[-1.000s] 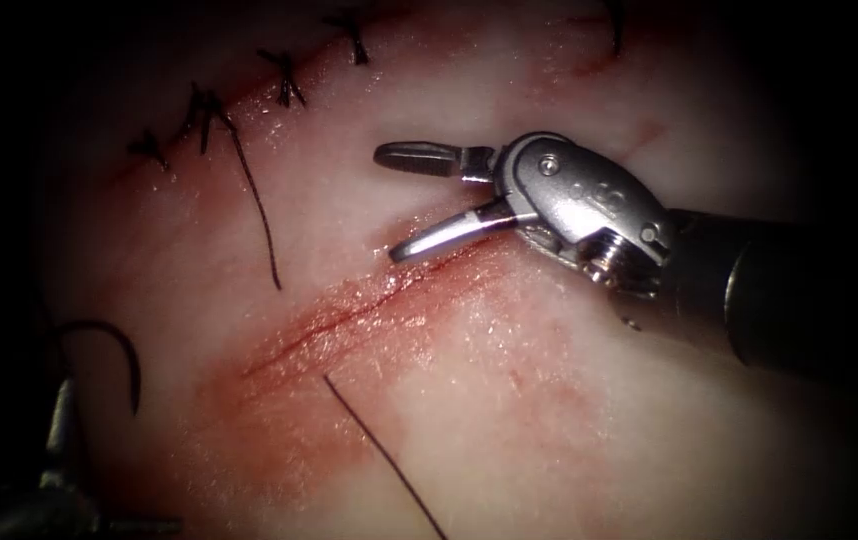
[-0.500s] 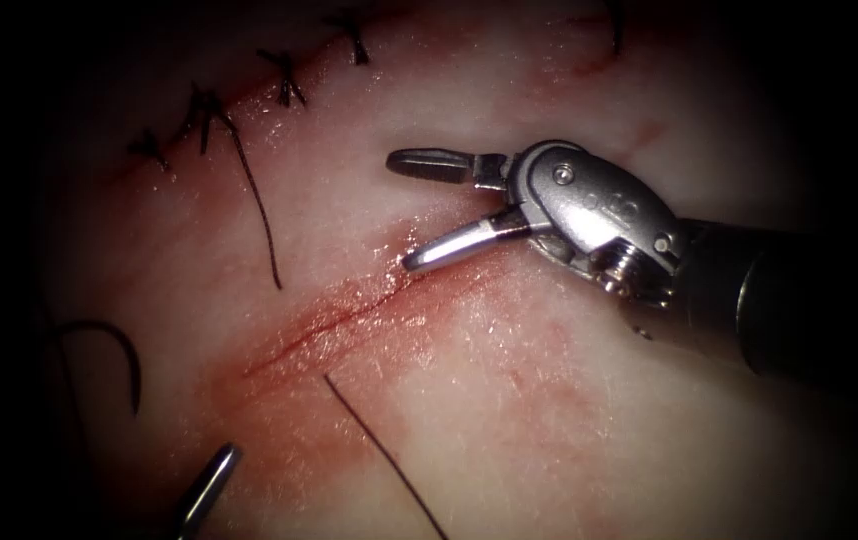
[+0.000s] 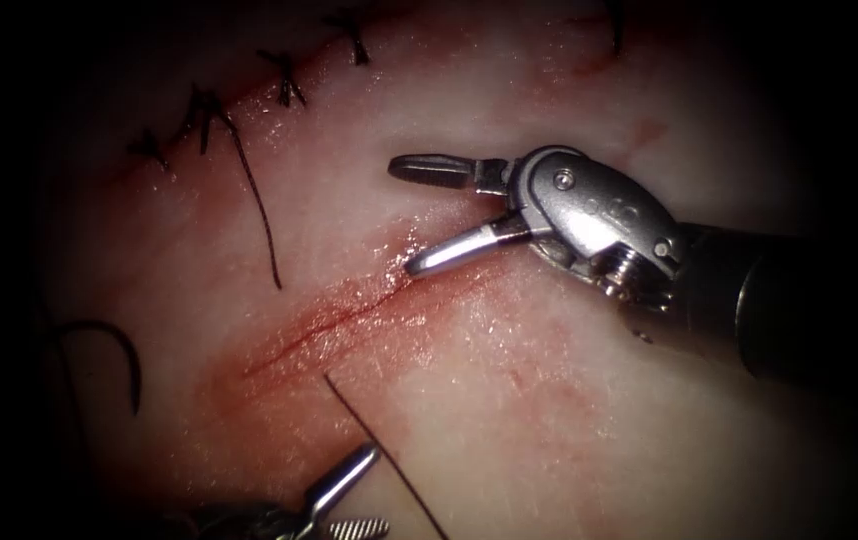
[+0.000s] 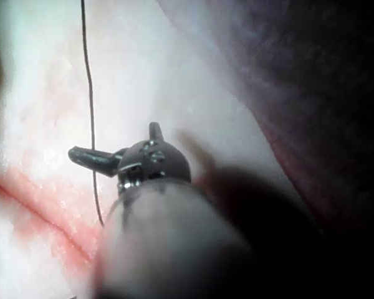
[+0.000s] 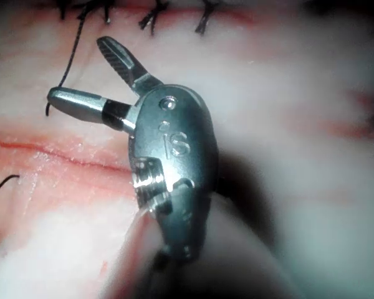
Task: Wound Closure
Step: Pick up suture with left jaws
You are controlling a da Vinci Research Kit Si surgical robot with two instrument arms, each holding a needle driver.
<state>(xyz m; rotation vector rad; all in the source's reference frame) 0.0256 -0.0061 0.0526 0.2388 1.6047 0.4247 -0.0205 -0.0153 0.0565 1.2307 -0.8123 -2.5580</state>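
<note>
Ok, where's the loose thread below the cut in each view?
Endoscope: thread runs from the cut down past the left hand.
Left wrist: thread crosses beside the left hand, toward the cut.
Right wrist: thread lies across the cut from the right hand.
Shared landmark: the cut.

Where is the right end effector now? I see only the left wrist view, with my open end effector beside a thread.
Observer: In the endoscope view the right end effector is open and empty, over the upper right end of the cut.
Operator: And where is the needle?
Observer: A dark curved piece, probably the needle, lies left of the cut and to the left of your left end effector. Neither end effector holds it. I cannot tell whether its tip is in the tissue.
Operator: Are any stitches placed?
Observer: Yes, a row of stitches sits above the cut.
</note>
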